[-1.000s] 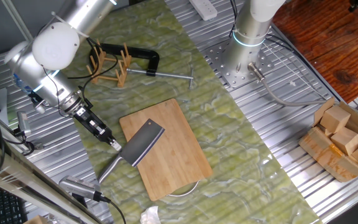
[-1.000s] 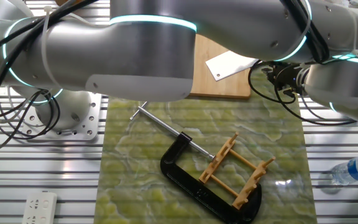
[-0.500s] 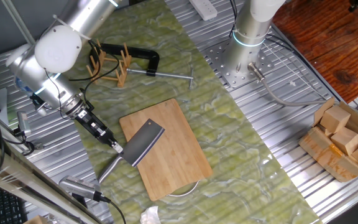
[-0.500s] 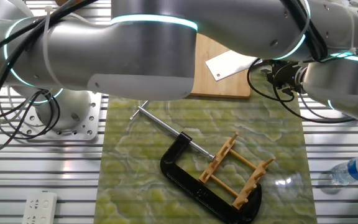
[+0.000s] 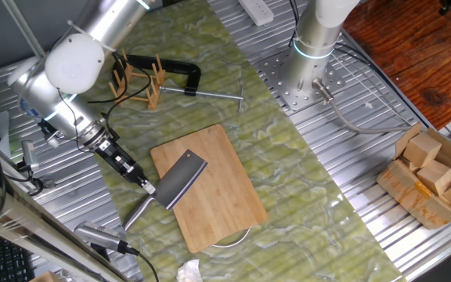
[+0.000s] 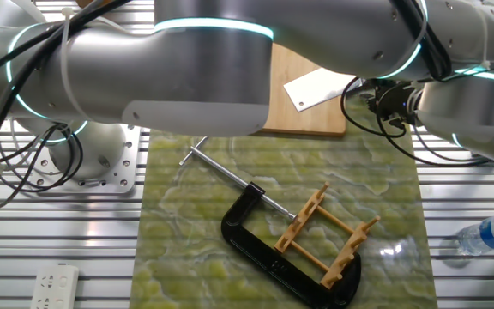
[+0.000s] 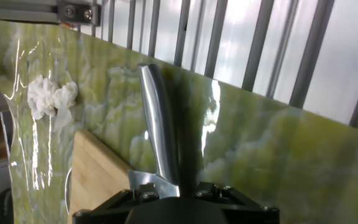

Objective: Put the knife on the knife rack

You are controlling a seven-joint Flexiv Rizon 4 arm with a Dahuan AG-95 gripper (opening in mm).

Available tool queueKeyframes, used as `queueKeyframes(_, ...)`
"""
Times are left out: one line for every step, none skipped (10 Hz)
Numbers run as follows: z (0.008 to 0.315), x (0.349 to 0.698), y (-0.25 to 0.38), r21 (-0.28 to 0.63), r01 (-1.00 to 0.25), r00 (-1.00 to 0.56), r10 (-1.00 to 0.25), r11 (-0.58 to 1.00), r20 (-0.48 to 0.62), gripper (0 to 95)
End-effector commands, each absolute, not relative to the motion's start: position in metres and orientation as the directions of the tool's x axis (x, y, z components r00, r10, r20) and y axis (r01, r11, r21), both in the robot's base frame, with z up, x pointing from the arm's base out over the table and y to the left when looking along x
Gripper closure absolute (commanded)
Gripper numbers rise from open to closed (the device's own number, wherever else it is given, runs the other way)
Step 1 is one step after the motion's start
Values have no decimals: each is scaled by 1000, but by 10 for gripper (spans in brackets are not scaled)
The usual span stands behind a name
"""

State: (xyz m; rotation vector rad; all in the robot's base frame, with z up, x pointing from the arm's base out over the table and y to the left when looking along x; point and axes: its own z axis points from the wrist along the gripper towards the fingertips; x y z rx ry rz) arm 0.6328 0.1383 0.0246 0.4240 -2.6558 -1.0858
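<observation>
The knife (image 5: 180, 180) lies flat with its dark blade on the bamboo cutting board (image 5: 221, 168) and its silver handle over the board's left edge. In the other fixed view its blade (image 6: 316, 88) shows at the board's near edge. My gripper (image 5: 145, 185) is down at the point where handle meets blade, with a finger on each side of the handle. The hand view shows the handle (image 7: 157, 118) running away from between my fingers, and the gripper (image 7: 176, 186) looks open. The knife rack (image 5: 135, 82) stands at the far end of the mat; it also shows in the other fixed view (image 6: 326, 236).
A black C-clamp (image 5: 171, 69) with a metal rod lies against the rack (image 6: 256, 232). A crumpled tissue (image 7: 48, 96) lies by the cutting board's end. A box of wooden blocks (image 5: 433, 176) sits at the right. A water bottle (image 6: 491, 233) lies beside the mat.
My gripper has crept slightly lower and closer onto the knife's handle. The knife has not moved.
</observation>
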Motion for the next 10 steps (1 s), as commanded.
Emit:
queueKeyframes(24, 632, 138, 717, -197, -911, -396, 669, 120, 570)
queueKeyframes(24, 632, 138, 716, -210, -895, -426, 666, 134, 570)
queueKeyframes(24, 632, 138, 710, -214, -888, -437, 671, 145, 570)
queueKeyframes(24, 632, 138, 710, -217, -887, -439, 670, 143, 570)
queueKeyframes(24, 632, 138, 707, -218, -886, -440, 673, 145, 570)
queueKeyframes(24, 632, 138, 706, -219, -886, -440, 673, 146, 570)
queueKeyframes(24, 632, 138, 703, -216, -885, -439, 678, 152, 570)
queueKeyframes(24, 632, 138, 704, -214, -886, -439, 677, 153, 570)
queueKeyframes(24, 632, 138, 706, -213, -886, -438, 676, 153, 570)
queueKeyframes(24, 632, 138, 709, -213, -886, -439, 672, 150, 570)
